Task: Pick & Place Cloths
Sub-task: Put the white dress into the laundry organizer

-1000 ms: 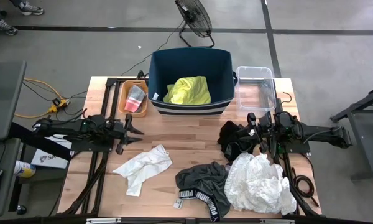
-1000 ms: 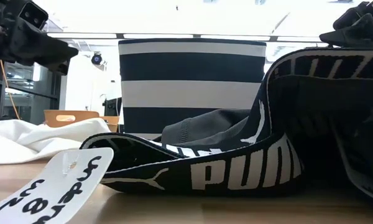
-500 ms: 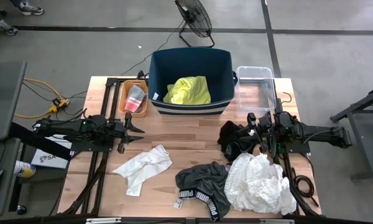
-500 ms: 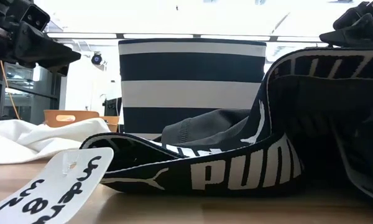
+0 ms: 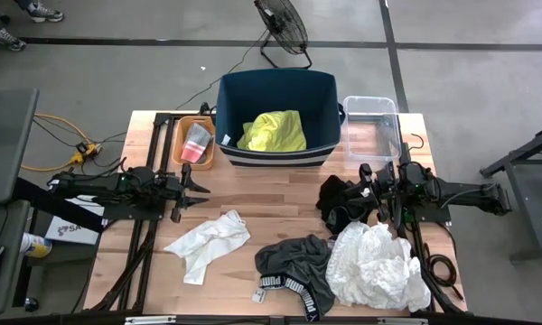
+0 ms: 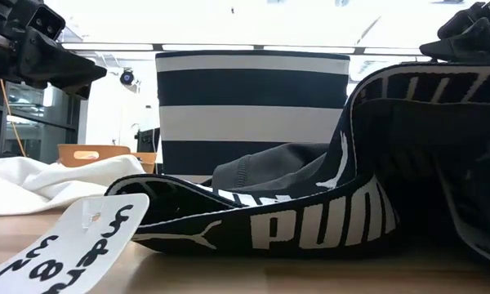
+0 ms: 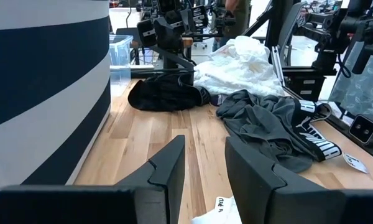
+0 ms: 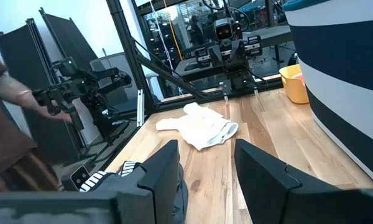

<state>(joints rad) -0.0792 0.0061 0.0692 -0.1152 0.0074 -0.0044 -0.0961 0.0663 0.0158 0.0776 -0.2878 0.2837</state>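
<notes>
My left gripper [image 5: 201, 190] [image 7: 204, 142] is open and hovers above bare wood, just far-left of a small white cloth [image 5: 210, 242]. My right gripper [image 5: 366, 191] [image 8: 206, 146] is open too, raised over the right edge of a black cloth [image 5: 337, 203] that lies bunched on the table. Dark grey shorts [image 5: 294, 266] with a lettered waistband [image 6: 310, 224] lie at the near edge, beside a large crumpled white cloth [image 5: 377, 266]. A yellow shirt [image 5: 273, 132] lies inside the navy bin [image 5: 230, 99]. Grey-pink socks [image 5: 197, 143] sit in the orange tray [image 5: 180, 144].
A clear plastic box [image 5: 372, 119] stands right of the bin at the far edge. A paper tag [image 6: 73, 245] lies by the waistband. Bare wood shows between the bin and the cloths. A person's hand [image 8: 18, 99] shows beyond the table's near side.
</notes>
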